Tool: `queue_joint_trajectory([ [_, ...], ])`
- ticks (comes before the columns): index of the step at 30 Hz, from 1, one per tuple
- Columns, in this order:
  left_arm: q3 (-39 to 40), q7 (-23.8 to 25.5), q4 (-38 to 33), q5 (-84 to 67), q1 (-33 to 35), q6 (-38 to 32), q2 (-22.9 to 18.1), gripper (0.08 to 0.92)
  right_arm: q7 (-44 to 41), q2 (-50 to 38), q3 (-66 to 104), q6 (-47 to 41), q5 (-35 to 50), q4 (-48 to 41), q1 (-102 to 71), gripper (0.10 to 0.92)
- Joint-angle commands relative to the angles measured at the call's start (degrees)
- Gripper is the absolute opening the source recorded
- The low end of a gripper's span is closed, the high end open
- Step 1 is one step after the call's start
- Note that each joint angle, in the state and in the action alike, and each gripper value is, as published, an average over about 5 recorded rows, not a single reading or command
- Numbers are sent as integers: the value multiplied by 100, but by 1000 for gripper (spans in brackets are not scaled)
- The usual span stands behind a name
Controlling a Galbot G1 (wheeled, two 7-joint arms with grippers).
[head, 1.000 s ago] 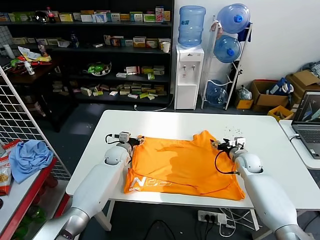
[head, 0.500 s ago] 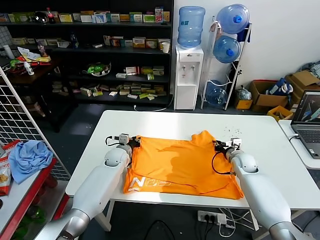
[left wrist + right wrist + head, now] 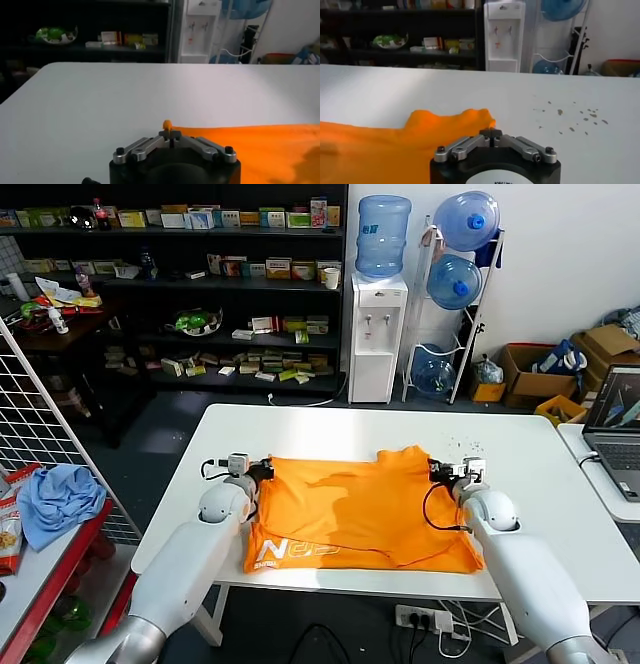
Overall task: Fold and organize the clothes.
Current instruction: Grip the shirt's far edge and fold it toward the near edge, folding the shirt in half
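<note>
Both grippers are closed on the orange T-shirt (image 3: 355, 509), which is spread flat on the white table (image 3: 330, 429). Its far left corner is pinched by the left gripper (image 3: 259, 474), a small nub of orange fabric being seen between the closed fingertips (image 3: 168, 131) in the left wrist view. Its far right corner is clamped by the right gripper (image 3: 438, 472). White lettering (image 3: 300, 550) is seen on the hem nearest the robot, beside the left forearm.
</note>
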Motion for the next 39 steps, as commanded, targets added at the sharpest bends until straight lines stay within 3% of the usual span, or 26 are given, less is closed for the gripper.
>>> queue_joint_trajectory([
  [1, -171, -148, -1843, -412, 910, 68, 762, 92, 322, -446, 98, -77, 150, 1535, -814, 125],
  [13, -721, -373, -3920, -371, 3091, 196, 1474, 92, 800, -1275, 652, -378, 59, 3886, -3123, 125],
  [23, -1012, -459, -4807, -27, 4293, 164, 1493, 92, 957, -1322, 777, -514, -320, 4400, -4117, 125],
  [31, -988, -447, -4694, 284, 4388, -548, 1145, 129, 1145, -1170, 798, -546, -541, 4128, -4308, 145],
  [35, -996, -400, -4555, 245, 4198, -1018, 1051, 236, 1205, -1127, 854, -458, -569, 4056, -4212, 242],
  [39, -991, -409, -4390, 129, 4037, -1062, 979, 357, 1242, -1147, 906, -452, -512, 4132, -4162, 363],
])
